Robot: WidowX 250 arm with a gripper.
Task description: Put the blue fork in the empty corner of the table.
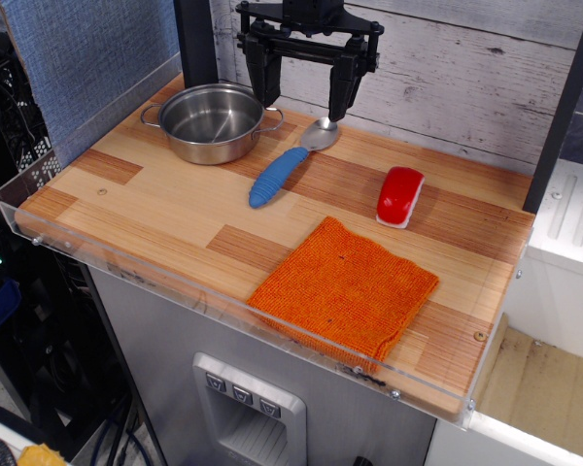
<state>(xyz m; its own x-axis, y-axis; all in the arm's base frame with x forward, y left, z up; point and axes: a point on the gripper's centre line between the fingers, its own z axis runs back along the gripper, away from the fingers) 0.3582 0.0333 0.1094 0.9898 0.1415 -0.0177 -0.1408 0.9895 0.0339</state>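
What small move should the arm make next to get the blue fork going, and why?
Probably lower the open end effector a little toward the viewer and down onto the blue fork. Its fingers hang apart above the fork's silver head, beside the pot, holding nothing, and the fork lies flat on the table.

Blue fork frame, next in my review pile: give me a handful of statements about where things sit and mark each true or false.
1. The blue fork lies flat on the table, between the pot and the red block. True.
2. The gripper is clamped on the fork's handle. False: it hangs open above the fork's silver head, holding nothing.
3. The fork rests inside the pot. False: the pot is empty and the fork lies beside it.
4. The orange cloth lies at the table's near edge. True.
5. The red block sits on the cloth. False: it sits on bare wood behind the cloth.
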